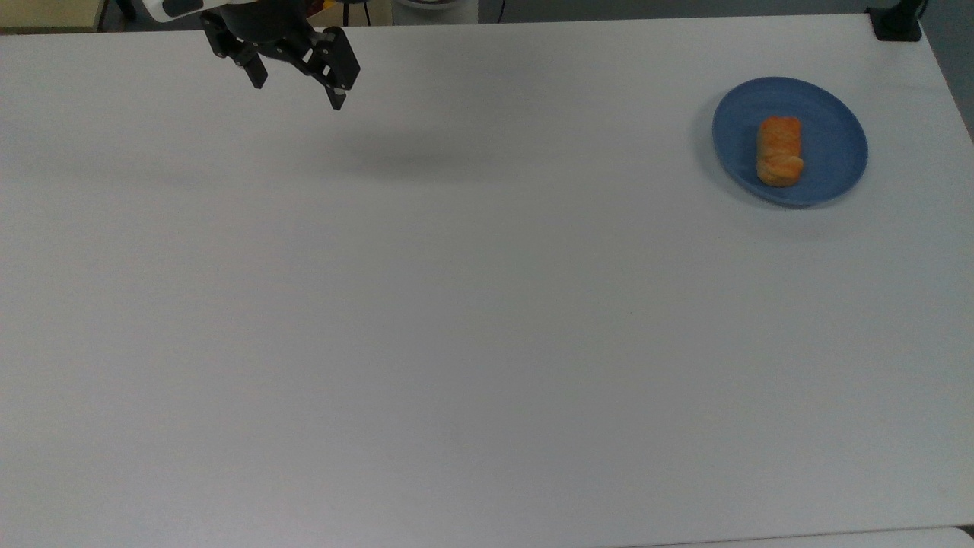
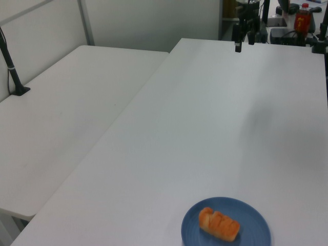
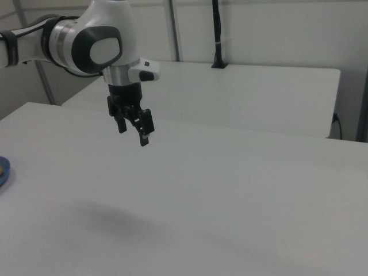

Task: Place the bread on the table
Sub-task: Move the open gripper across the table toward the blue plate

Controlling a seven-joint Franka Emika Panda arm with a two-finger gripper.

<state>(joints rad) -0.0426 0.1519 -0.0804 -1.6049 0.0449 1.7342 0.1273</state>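
The bread, a small golden-orange loaf, lies on the round blue plate near the top view's right edge of the white table. My gripper hangs open above the table's far left corner in the top view, a long way from the plate, with nothing between its fingers. In the left view the bread rests on the plate at the bottom, and the gripper is at the far end. The right view shows the gripper high over the table, with the plate's rim at the right view's left edge.
A second white table stands alongside, with a black post clamped to it. A black clamp sits at the table's far right corner in the top view. A red bottle and dark equipment stand beyond the far end.
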